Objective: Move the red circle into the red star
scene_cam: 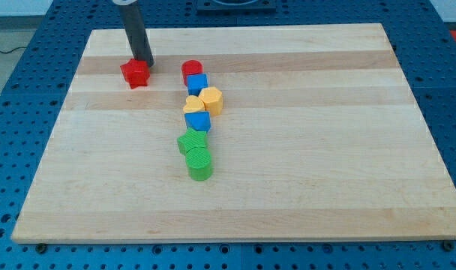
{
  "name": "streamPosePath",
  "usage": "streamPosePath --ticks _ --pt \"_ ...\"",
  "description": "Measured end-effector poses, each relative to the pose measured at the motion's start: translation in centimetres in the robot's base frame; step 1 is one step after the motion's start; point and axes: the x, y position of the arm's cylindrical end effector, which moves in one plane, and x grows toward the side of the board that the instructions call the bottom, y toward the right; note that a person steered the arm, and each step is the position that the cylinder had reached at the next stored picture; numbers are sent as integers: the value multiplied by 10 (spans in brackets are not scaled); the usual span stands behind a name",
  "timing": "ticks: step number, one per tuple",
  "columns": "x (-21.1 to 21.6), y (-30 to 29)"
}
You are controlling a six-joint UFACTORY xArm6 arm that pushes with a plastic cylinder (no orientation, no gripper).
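The red star [136, 73] lies on the wooden board [303, 150] near the view's top left. The red circle [191, 71] lies to its right, about a block's width or two away, touching a blue block [197, 84] below it. My tip [145, 62] stands at the red star's upper right edge, touching or almost touching it, on the side facing the red circle. The rod rises out of the view's top.
Below the red circle runs a column of blocks: the blue block, a yellow heart-like block [193, 103], a yellow hexagon [211, 100], a second blue block [197, 120], a green star [191, 142] and a green circle [200, 163].
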Motion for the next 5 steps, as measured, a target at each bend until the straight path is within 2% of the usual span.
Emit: streamPosePath --ticks 1,2,3,4,5 --pt "-11 26" --pt "-24 112" --pt "-10 189" --pt "29 192" --pt "39 159"
